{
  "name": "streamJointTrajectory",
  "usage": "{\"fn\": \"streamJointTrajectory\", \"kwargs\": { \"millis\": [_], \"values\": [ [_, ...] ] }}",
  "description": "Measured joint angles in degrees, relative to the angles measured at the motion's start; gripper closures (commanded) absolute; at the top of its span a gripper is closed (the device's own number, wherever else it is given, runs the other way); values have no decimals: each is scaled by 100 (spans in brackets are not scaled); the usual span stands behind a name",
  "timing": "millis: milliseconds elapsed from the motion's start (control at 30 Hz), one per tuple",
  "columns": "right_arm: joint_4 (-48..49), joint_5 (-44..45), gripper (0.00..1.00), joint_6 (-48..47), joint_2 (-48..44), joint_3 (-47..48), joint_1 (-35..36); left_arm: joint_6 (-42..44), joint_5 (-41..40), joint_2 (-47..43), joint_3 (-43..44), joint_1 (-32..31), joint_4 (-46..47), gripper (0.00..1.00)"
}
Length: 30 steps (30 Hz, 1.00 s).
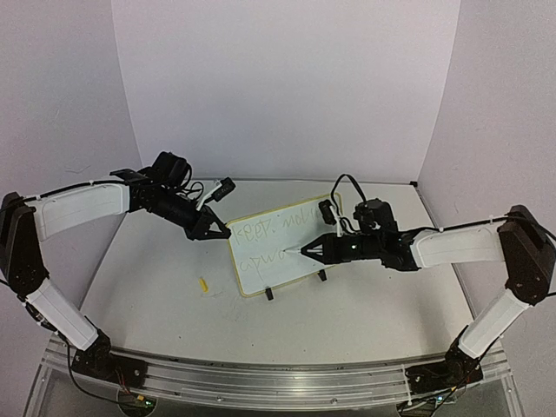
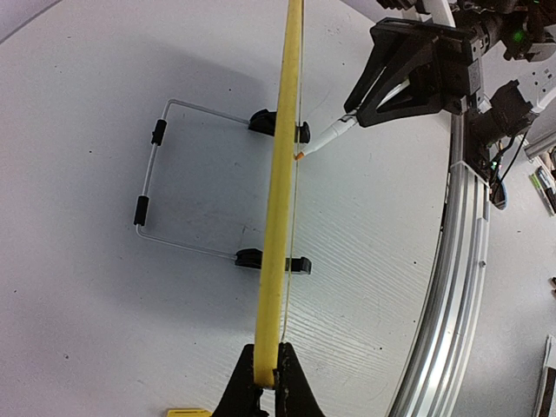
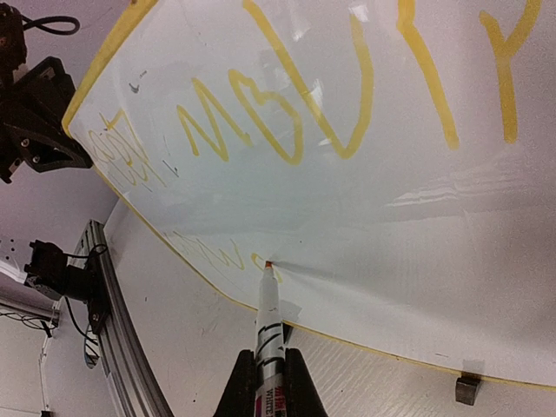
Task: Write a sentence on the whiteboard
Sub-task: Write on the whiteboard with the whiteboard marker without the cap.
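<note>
The whiteboard (image 1: 271,274) stands tilted on the table, white with a pale yellow rim. The sentence (image 1: 276,229) is a thin yellow scrawl in two lines, and its large letters (image 3: 295,113) fill the right wrist view. My left gripper (image 1: 214,231) is shut on the board's left rim, which shows edge-on as a yellow strip (image 2: 282,200) between the jaws of the left gripper (image 2: 268,369). My right gripper (image 1: 318,250) is shut on a white marker (image 3: 270,317). The marker's orange tip touches the board at the end of the lower line.
A small yellow cap (image 1: 203,284) lies on the table left of the board. The board's wire stand (image 2: 152,182) and black clip feet (image 1: 269,294) rest behind and under it. An aluminium rail (image 1: 261,375) runs along the near edge. Walls close in the back and sides.
</note>
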Motion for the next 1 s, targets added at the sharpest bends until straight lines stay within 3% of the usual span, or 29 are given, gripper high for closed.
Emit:
{"fn": "streamJointTrajectory", "kwargs": {
  "millis": [1000],
  "values": [
    [113,107,100,20,40,-168,0,-4,-2,0,0,-13,2,100]
  ]
}}
